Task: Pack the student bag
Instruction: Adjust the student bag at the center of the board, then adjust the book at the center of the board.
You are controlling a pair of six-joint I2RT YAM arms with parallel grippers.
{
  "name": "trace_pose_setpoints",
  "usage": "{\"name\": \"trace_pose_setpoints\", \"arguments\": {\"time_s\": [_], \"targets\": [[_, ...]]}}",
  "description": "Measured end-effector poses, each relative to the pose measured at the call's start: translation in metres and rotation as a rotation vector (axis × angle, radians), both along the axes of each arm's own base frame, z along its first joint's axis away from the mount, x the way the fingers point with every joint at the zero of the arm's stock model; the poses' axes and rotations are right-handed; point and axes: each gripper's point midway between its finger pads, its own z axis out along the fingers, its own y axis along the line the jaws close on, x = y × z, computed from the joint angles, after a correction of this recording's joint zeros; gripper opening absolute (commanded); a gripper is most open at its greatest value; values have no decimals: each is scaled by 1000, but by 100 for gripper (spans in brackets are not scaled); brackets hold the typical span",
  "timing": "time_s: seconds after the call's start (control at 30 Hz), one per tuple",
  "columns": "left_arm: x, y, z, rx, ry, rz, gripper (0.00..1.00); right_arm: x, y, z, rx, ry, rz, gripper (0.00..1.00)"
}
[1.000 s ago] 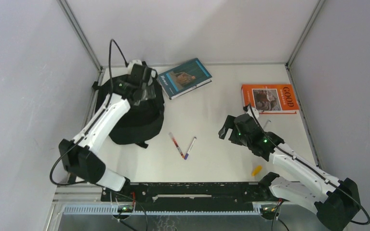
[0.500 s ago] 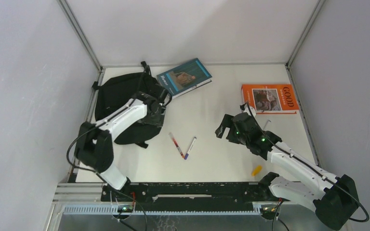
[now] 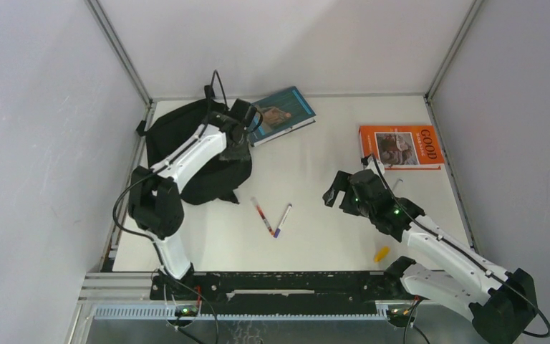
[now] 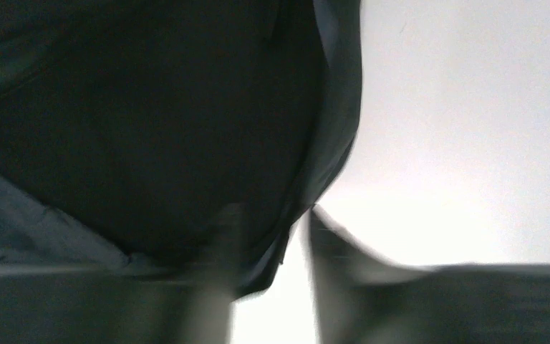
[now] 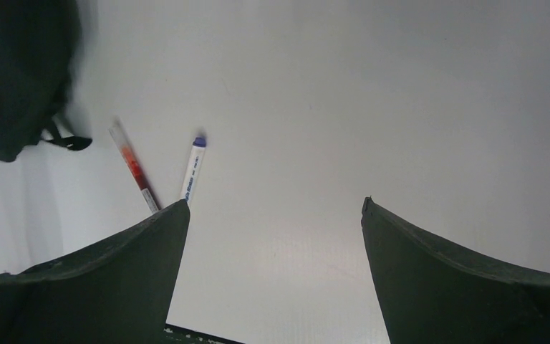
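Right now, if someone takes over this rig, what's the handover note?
Left hand: at the student bag edge by the blue book, fabric between its fingers; view blurred, grip unconfirmed.
Right hand: open, empty, above the table near the red pen and blue-capped pen.
Orange book lies far right.
Done: nothing visibly packed.
Left: open the bag, load books and pens.
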Motion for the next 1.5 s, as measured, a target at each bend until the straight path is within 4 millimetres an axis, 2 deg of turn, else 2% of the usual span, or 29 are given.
{"name": "trace_pose_setpoints", "arguments": {"time_s": [0.03,0.13,0.27,0.4,0.47,0.53,0.6,0.67,0.73,0.83,0.97,1.1,1.23,1.5], "targets": [[9,-3,6,-4,-17,1,99,-1,-1,1,1,-1,-1,98],[32,-9,22,-11,-75,23,100,-1,-2,3,4,-6,-10,98],[32,-6,35,11,-97,-7,100,-1,-5,4,6,-14,-30,98],[38,-21,61,39,-183,-159,100,1,-8,7,7,-28,-55,98],[40,-50,79,79,-243,-294,100,2,-9,10,18,-35,-67,98],[51,-85,97,127,-323,-428,99,3,-12,13,33,-46,-83,98],[63,-116,102,162,-373,-533,97,4,-16,18,51,-58,-105,98],[74,-143,93,186,-390,-624,95,3,-23,25,67,-74,-131,98],[87,-159,74,215,-378,-699,95,2,-32,31,80,-93,-158,98],[108,-168,35,278,-329,-774,94,-2,-46,41,98,-123,-196,99],[137,-177,-4,332,-297,-820,89,-10,-65,50,112,-156,-248,98],[159,-182,-21,356,-309,-829,90,-15,-76,48,104,-148,-281,98],[175,-183,-30,386,-336,-831,90,-19,-78,41,88,-113,-282,98],[202,-171,-57,470,-353,-822,77,-18,-74,30,66,-59,-271,98]]}}
